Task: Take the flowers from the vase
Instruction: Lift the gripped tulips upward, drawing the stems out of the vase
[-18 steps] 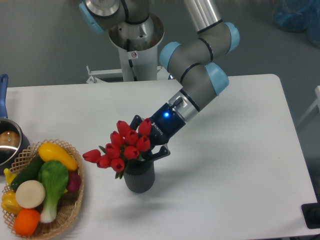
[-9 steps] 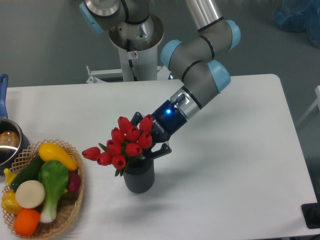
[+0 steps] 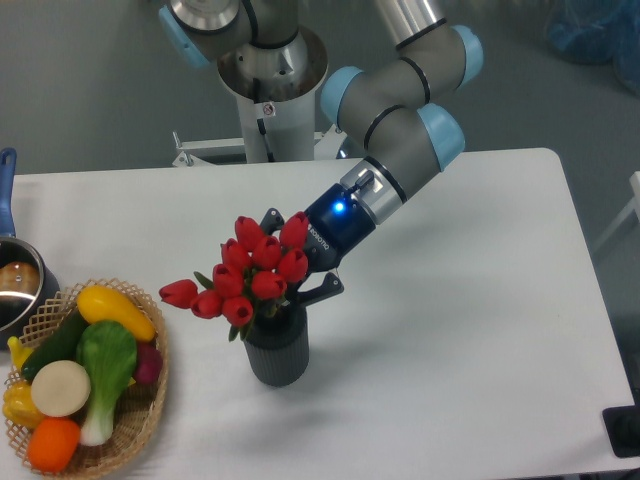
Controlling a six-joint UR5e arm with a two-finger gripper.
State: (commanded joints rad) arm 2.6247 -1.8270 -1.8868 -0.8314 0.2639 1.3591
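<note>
The flowers (image 3: 247, 273), a bunch of red tulip buds with dark green leaves, stand over the mouth of the vase (image 3: 277, 352), a small dark grey ribbed cylinder on the white table. My gripper (image 3: 290, 268) reaches in from the upper right, tilted, and is shut on the bunch just behind the buds. One finger shows above the bunch and one (image 3: 322, 290) below it. The stems are hidden by the buds and the vase rim, so I cannot tell whether they are still inside the vase.
A wicker basket (image 3: 146, 400) of toy vegetables sits at the front left. A metal pot (image 3: 18, 285) with a blue handle is at the left edge. The arm's base column (image 3: 270, 90) stands behind the table (image 3: 480, 330).
The gripper and the flowers have risen a little. The vase has stayed in place.
</note>
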